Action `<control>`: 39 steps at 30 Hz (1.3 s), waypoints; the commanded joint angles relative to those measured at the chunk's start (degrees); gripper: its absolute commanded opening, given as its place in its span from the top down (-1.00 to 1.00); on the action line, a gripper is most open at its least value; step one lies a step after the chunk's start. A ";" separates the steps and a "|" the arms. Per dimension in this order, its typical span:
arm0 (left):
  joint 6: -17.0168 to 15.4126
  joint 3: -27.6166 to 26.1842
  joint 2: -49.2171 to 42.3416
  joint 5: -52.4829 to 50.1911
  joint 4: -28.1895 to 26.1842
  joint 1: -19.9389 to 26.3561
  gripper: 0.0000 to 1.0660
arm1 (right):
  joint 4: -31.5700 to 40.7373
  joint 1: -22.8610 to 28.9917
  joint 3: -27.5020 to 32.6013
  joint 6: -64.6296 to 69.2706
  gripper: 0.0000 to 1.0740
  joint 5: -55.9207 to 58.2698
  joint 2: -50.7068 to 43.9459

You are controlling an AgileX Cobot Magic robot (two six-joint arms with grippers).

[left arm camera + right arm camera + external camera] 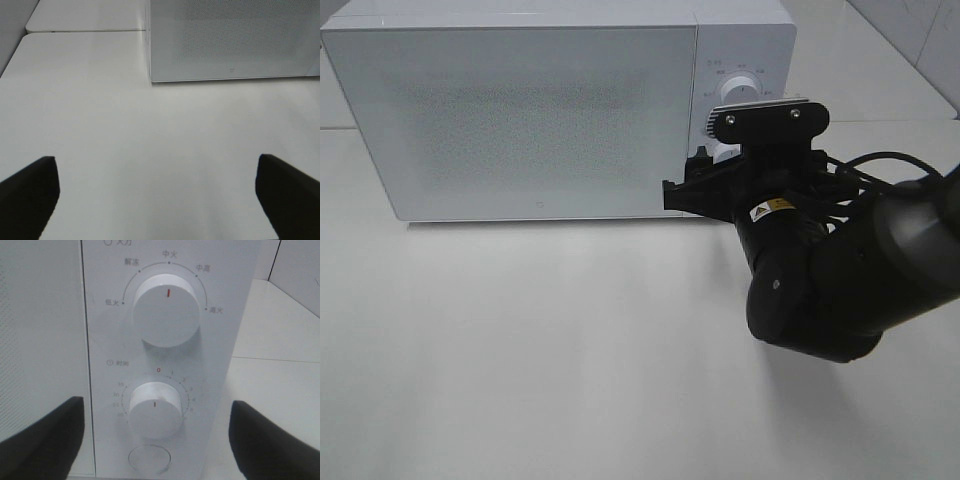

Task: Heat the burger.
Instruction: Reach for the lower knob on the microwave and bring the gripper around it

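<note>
The burger is out of view. The white microwave (520, 110) stands at the back of the table with its door shut; its frosted window shows nothing inside. My right gripper (705, 170) is up at the control panel on the microwave's right side. In the right wrist view this right gripper (155, 402) is open, its dark fingers (45, 440) spread to either side of the lower timer knob (156, 409) without touching it. The power knob (166, 310) sits above. My left gripper (155, 160) is open over bare table, empty, facing the microwave (230, 40).
A round button (149, 457) lies below the timer knob. The white tabletop (540, 350) spreads in front of the microwave. A seam between two table sections (85, 31) runs to the microwave's left. The right arm's black body (840, 290) hangs over the table's right part.
</note>
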 commanded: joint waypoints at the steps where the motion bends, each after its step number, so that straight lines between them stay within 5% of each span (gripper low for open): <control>1: -0.11 0.11 -1.03 0.17 -0.11 -0.23 -0.88 | -2.12 -2.58 -2.92 0.11 -0.42 0.17 2.01; 33: -0.17 0.11 -1.03 0.17 -0.06 -0.23 -0.88 | -5.04 -5.96 -9.22 2.64 -0.42 4.58 8.08; 39: -0.17 0.11 -1.03 0.17 -0.06 -0.23 -0.88 | -4.98 -5.96 -9.22 2.64 -0.23 4.58 8.08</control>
